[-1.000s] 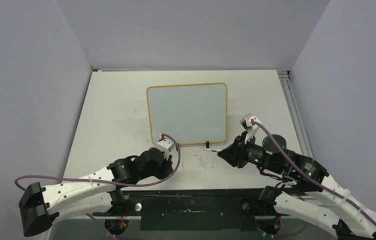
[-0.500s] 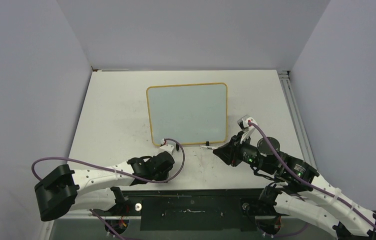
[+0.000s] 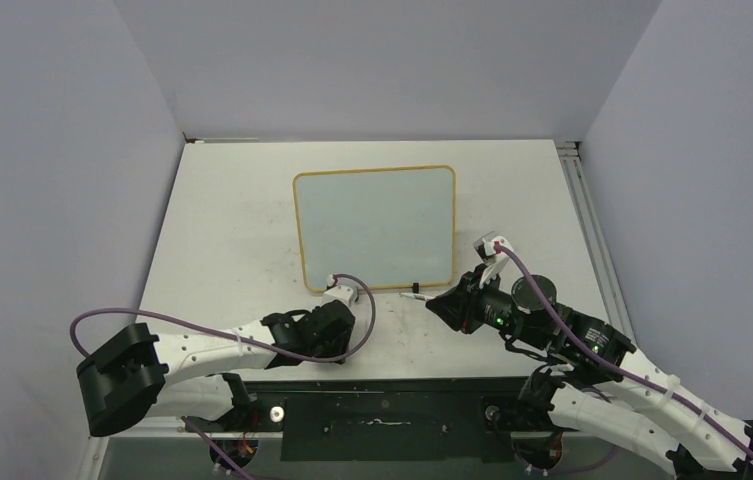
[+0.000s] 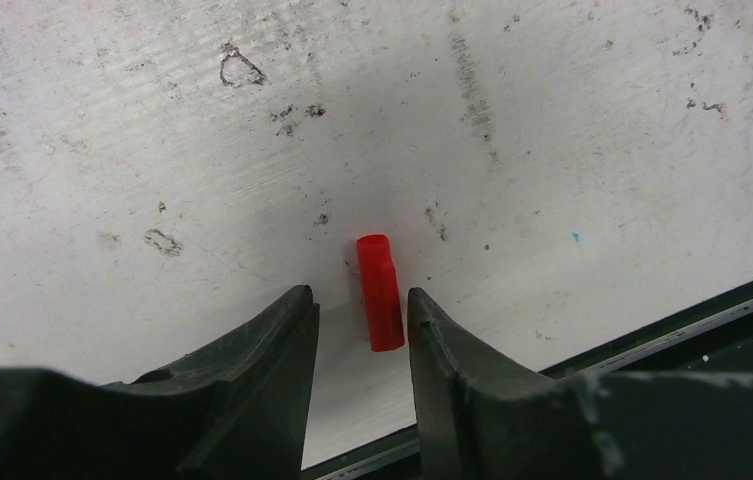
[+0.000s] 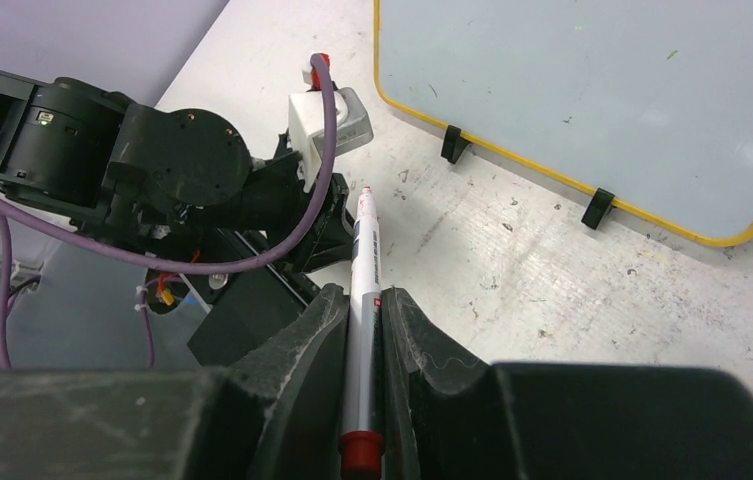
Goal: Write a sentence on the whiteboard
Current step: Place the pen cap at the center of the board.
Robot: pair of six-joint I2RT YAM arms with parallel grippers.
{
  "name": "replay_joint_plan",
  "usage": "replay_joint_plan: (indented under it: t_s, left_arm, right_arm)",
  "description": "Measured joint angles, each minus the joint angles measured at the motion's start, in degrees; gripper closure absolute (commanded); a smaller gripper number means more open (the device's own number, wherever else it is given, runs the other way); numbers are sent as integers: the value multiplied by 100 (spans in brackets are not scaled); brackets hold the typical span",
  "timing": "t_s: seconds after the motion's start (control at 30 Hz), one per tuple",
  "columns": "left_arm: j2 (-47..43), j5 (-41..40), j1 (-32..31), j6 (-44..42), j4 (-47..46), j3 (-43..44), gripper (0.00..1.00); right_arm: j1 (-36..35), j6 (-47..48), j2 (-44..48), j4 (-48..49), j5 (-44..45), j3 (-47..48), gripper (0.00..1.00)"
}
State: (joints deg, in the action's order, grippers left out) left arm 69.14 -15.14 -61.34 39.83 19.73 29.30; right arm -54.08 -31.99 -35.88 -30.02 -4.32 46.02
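Left jaws (image 4: 359, 298): apart. A short red cap (image 4: 379, 290) lies flat on the desk (image 4: 552, 150) in the gap between my two fingertips. It sits hard against one finger (image 4: 432, 340) and clear of the other, and I am not gripping it. The cap lies close to the desk's near edge, where the white top meets a dark rail. The surface around it is scuffed and speckled with dark marks.

Right jaws (image 5: 362, 294): clamped on a marker (image 5: 364, 260) with a white barrel and a red end cap at the rear. The barrel runs straight out between the fingers, its tip pointing toward my left arm (image 5: 152, 160).

The whiteboard (image 3: 374, 225) lies flat in the middle of the desk, beyond both sets of jaws. From above, my left jaws sit just off its near left corner and my right jaws just off its near right corner. The marker tip stops just short of the near frame edge, close to one of the board's black clip feet (image 5: 599, 208); the other foot (image 5: 452, 143) is further along the same edge. The marker is not touching the board — it stays over bare desk.
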Motion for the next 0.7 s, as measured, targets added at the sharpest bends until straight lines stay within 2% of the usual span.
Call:
replay_joint_plan:
  t_s: [0.37, 0.7]
  left_arm:
    - [-122, 13, 2, 4, 7, 2, 49]
    - [-815, 52, 157, -50, 232, 173, 29]
  right_arm:
    - [0, -46, 186, -7, 55, -13, 95]
    - [0, -70, 227, -20, 76, -20, 95]
